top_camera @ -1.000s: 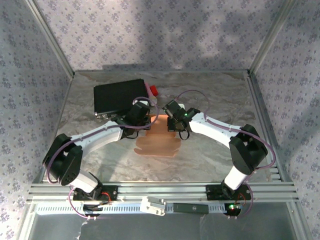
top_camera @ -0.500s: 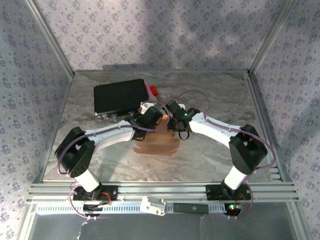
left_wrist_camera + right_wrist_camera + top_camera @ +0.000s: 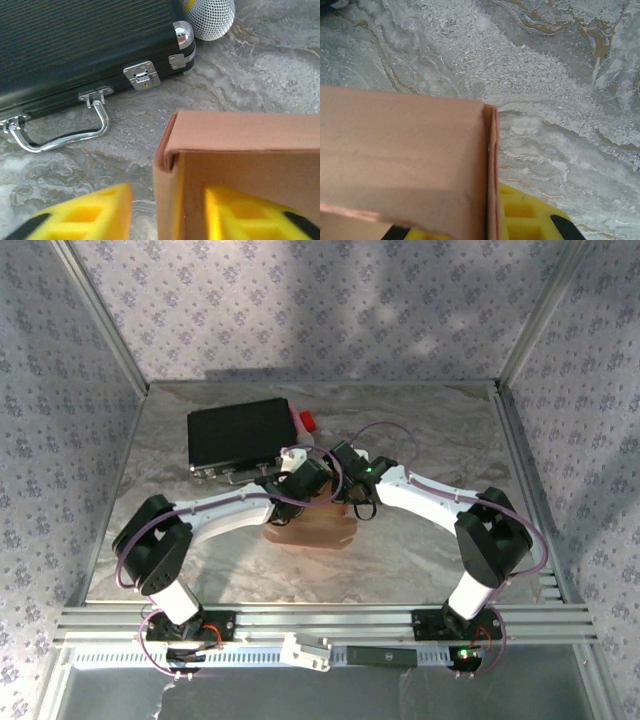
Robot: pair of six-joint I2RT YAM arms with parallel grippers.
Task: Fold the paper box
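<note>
Evidently the paper box [image 3: 312,528] is only part-way up. It sits on the worktop [image 3: 430,420] directly under both hands where they meet, with flat cardboard spreading out on their near side.

The right hand [image 3: 487,231] is closed on 1 upright wall. The thin cardboard is nipped between its pads, and a yellow finger [image 3: 525,220] shows just past the wall's corner crease. My reading is that it grips there so the wall cannot drop flat while the other arm works.

The left hand [image 3: 167,220] stands partly open and holds nothing. Its 2 fingers [image 3: 85,217] straddle a side wall, 1 outside and 1 inside the box, with a gap to the cardboard on each side (so it looks free to slide or take a new grip). Beyond its fingertips lies the black case [image 3: 75,40], with its handle [image 3: 65,135] turned toward the hand. The case is apart from the box and probably has no part in the fold.

Some walls stand, but I cannot tell how many flaps remain.
</note>
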